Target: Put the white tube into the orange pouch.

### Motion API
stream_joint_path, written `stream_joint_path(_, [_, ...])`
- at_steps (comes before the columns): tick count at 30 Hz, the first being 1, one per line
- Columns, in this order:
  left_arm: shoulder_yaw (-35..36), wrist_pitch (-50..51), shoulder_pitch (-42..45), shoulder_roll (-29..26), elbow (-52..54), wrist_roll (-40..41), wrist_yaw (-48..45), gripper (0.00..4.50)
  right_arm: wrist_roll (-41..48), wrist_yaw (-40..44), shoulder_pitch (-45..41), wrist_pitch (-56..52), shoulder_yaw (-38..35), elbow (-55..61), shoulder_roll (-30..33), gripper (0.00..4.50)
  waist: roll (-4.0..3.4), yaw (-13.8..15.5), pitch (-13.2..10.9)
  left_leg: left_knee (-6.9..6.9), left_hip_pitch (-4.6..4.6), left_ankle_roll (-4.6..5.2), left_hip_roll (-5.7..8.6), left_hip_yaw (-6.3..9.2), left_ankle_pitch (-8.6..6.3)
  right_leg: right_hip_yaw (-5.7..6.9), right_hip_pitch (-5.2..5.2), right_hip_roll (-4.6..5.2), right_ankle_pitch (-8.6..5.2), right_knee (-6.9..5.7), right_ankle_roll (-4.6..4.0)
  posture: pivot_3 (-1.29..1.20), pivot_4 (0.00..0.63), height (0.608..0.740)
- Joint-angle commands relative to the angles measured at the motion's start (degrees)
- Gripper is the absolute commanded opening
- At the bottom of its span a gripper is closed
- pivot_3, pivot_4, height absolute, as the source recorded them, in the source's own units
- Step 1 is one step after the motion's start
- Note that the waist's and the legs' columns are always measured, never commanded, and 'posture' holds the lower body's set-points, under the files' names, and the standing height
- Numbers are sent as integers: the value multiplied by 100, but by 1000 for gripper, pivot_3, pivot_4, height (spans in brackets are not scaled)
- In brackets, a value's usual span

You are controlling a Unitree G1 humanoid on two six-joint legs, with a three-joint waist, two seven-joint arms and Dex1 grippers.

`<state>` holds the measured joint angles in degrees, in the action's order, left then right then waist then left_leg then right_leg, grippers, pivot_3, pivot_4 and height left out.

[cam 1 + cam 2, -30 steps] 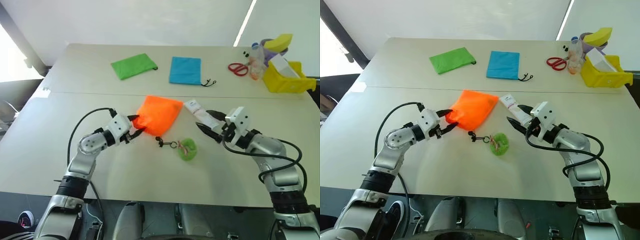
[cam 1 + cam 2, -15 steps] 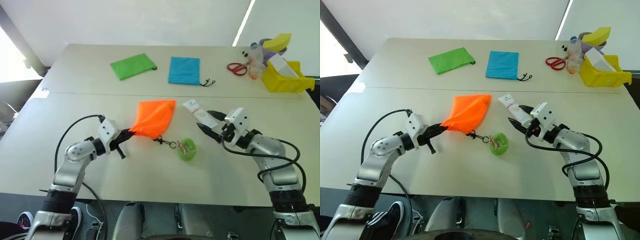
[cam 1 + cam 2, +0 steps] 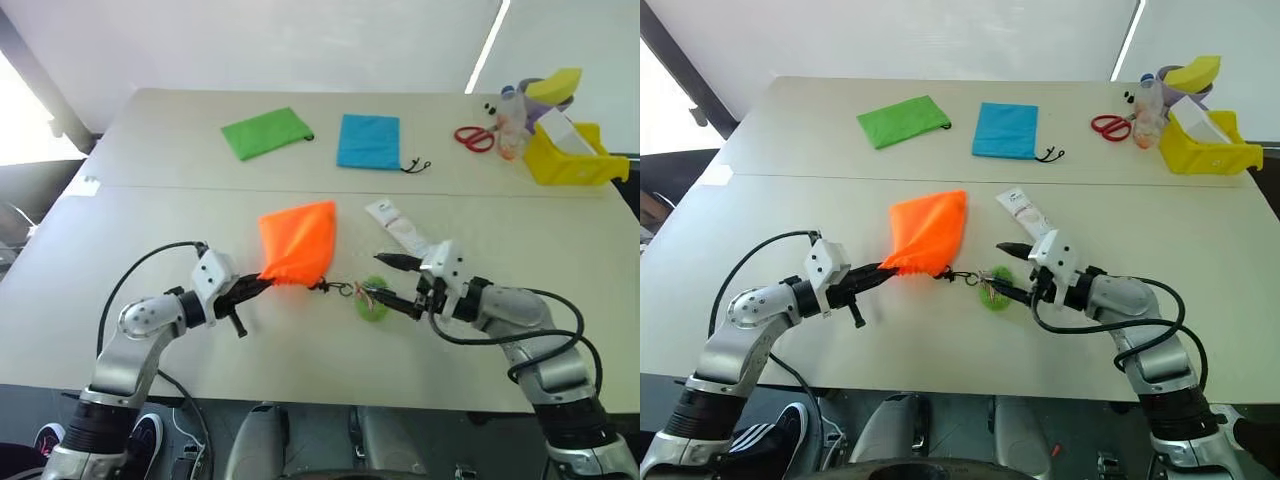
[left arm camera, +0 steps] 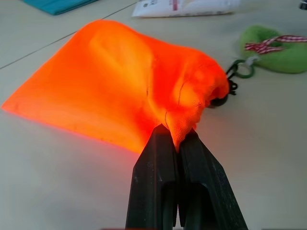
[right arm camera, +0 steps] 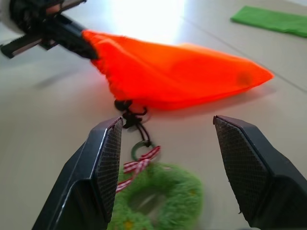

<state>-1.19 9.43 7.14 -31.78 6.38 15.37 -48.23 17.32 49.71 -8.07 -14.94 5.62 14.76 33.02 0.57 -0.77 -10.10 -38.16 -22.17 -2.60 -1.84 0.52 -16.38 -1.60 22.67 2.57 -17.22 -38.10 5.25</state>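
The left gripper (image 4: 178,143) is clenching the gathered mouth of the orange pouch (image 3: 297,243), its two fingers pressed together on a fold of the fabric; the pouch is lying on the table (image 3: 300,340) with its closed end pointing toward the far side; its dark cord (image 3: 962,277) is trailing toward the right, ending in a ring joined to the green pom-pom (image 3: 371,300). The right gripper (image 5: 168,158) is standing released, jaws wide apart and holding nothing; it is hovering just over the pom-pom and pointing at the pouch's mouth. The white tube (image 3: 398,226) is lying flat on the table, just beyond the right gripper and beside the pouch, apart from both. At the far side are resting a green pouch (image 3: 266,131), a blue pouch (image 3: 369,140), red scissors (image 3: 477,137) and a yellow bin (image 3: 577,158).
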Motion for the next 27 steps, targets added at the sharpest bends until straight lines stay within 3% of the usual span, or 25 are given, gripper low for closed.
stream_joint_path(1, [122, -190, 121, 9, -41, -46, 84, 31, -341, -24, 22, 49, 240, 186, 122, 3145, 0, 2, 0, 0, -1, 0, 0, -1, 0, 0, 0, 0, 0, 0, 0, 0, 150, 740])
stream_joint_path(6, [69, -251, 123, 87, -73, -35, 121, 31, -790, 2, -35, 196, 467, 5, 315, 3145, 0, 4, 0, 0, -10, 0, 1, 0, 0, 0, 5, 3, 0, 6, 1, 0, 150, 740])
stream_joint_path(10, [32, -236, 105, 134, -31, -27, 117, 31, -615, 80, -46, -6, 353, 63, 324, 3145, 0, 2, 0, 0, -10, 0, 1, -2, 0, 2, 5, 0, 0, 5, 1, 0, 150, 740])
stream_joint_path(15, [51, -264, 124, 143, -79, -53, 111, 31, -764, 464, 6, 161, 372, 11, 790, 3145, 0, 5, 0, 0, -9, 0, 1, -2, 0, 1, 3, 1, 0, 5, 1, 0, 150, 740])
stream_joint_path(21, [50, -275, 127, 152, -100, -69, 106, 31, -1026, 425, -42, 441, 540, -289, 757, 3145, 1, 3, 1, 0, -9, 0, 1, -5, 0, 2, 3, -2, 0, 5, 1, 0, 150, 740])
stream_joint_path(25, [30, -298, 76, 160, -79, -82, 98, 0, -1156, 407, -37, 556, 516, -333, 798, 1365, 1, 3, 1, -1, -8, 0, 1, -5, 0, 2, 2, -1, 0, 5, 1, 0, 150, 740])
stream_joint_path(27, [-30, -245, 32, 176, -40, -42, 39, 0, -1048, 441, -57, 530, 368, -385, 817, 1365, 1, 4, 1, -1, -8, 0, 1, -6, 0, 2, 2, 0, 0, 6, 1, 0, 150, 740])
